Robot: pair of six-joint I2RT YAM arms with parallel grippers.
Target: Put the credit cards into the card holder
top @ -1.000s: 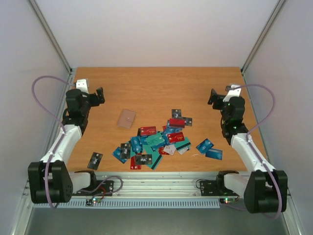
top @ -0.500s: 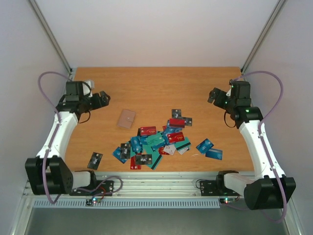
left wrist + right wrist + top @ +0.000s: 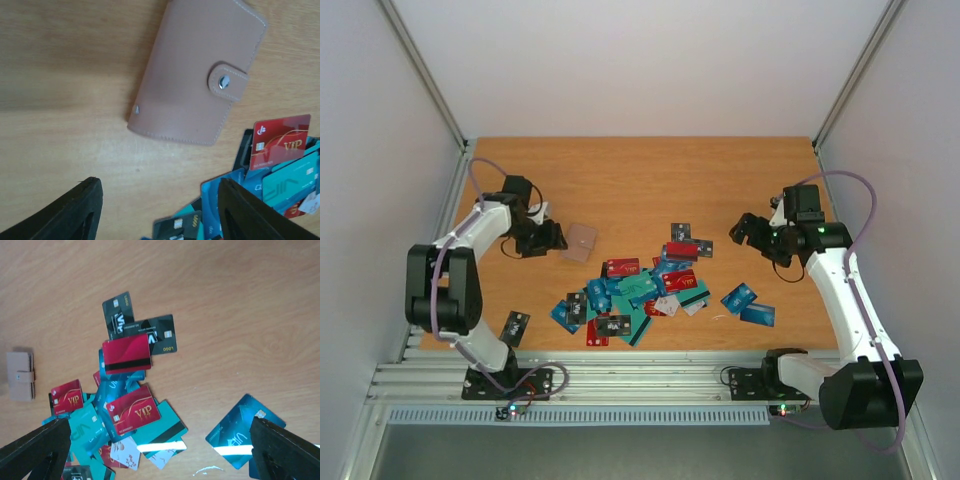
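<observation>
The tan card holder [image 3: 579,242] lies closed on the table left of centre; it also shows snapped shut in the left wrist view [image 3: 197,70] and small in the right wrist view [image 3: 20,376]. The credit cards [image 3: 640,290] lie in a loose pile of red, blue, teal, black and white at the table's middle, also in the right wrist view [image 3: 125,410]. My left gripper [image 3: 552,237] is open and empty, just left of the holder. My right gripper [image 3: 745,230] is open and empty, above the table right of the pile.
One black card [image 3: 514,326] lies apart near the front left edge. Two blue cards [image 3: 748,303] lie apart right of the pile. White walls stand at the table's left, right and back.
My left arm has swung down and right, bringing its gripper beside the card holder. My right gripper has moved down and left toward the pile. Cards and holder have not moved.
</observation>
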